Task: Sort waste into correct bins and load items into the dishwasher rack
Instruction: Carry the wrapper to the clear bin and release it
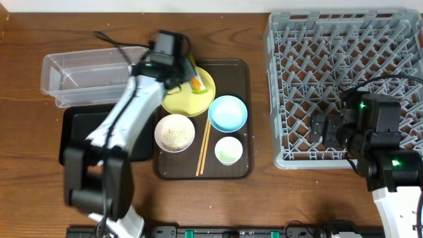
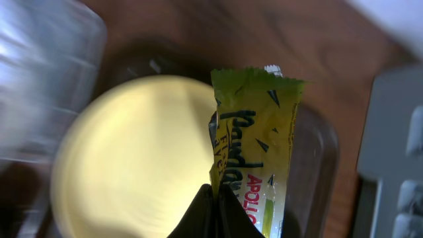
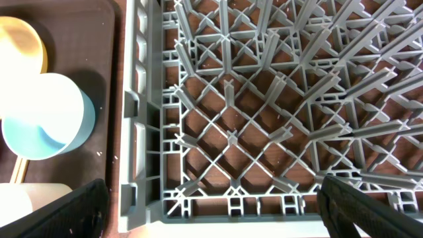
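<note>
The left gripper (image 2: 217, 199) is pinching one long edge of the green-and-orange wrapper (image 2: 259, 152), its jaws closed tight on the foil with almost no gap showing. On the wrapper, the word "APOLLO" is running in red capitals along its length near the fingers. Above it, larger dark green script is running the same way, but its letters cannot be read in full. In the left wrist view, the wrapper's long axis is running past the fingers, with the serrated end at the top. The wrapper is hanging over the right part of the yellow plate (image 2: 132, 165), which is sitting on the brown tray (image 1: 238, 73). The clear tub (image 1: 79, 74) is lying to the plate's left, blurred in the wrist view.

The right gripper (image 1: 328, 129) is hovering over the near left corner of the dishwasher rack (image 3: 231, 132), with its fingers (image 3: 66, 211) spread wide apart and nothing between them. The light blue bowl (image 3: 46, 119) is standing just beyond the rack's left wall.
</note>
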Motion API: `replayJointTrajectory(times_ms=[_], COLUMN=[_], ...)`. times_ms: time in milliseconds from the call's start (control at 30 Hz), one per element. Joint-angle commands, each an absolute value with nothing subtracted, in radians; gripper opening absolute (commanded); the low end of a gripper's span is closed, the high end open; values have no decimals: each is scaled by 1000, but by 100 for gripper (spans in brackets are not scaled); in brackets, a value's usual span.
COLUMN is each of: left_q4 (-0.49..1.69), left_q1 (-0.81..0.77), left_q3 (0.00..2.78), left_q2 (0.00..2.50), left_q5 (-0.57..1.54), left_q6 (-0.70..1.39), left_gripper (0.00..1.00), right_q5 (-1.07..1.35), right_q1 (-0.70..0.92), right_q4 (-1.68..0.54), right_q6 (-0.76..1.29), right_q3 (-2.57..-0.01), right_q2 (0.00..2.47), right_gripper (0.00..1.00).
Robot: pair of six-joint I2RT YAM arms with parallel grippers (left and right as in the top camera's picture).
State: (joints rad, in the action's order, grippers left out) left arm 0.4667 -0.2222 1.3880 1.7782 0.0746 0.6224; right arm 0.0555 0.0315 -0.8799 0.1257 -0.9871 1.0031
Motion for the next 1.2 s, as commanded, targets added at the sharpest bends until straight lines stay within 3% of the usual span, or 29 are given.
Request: replayJointTrajectory(times_ms=[0,267,500,600,733,967,1167], left_q4=[491,514,492,489,477,538,693], left_q1=[-126,107,211,227,231,221,140], left_q3=[1394,1393,1393,1393,1393,1393,1393], left_q2=[1730,1710,1734,1743,1743,1680,1563], left_q5=[36,36,33,32,33,38,38], left_q6=[595,595,595,595,595,553,381], left_gripper=[6,6,6,17,44,45,49], right_q5=[60,60,60,60,60,59,59], right_q1=[45,45,46,46,45,45,45], right_q4=[-884,-883,-883,-883,-883,-883,-882], right_q6=[118,118,115,115,115,115,115], right_q3=[-997,-997,-997,-997,-997,-997,-997], right_q2=[1001,1001,1001,1001,1001,1001,1001], right_gripper=[99,99,99,99,99,99,99])
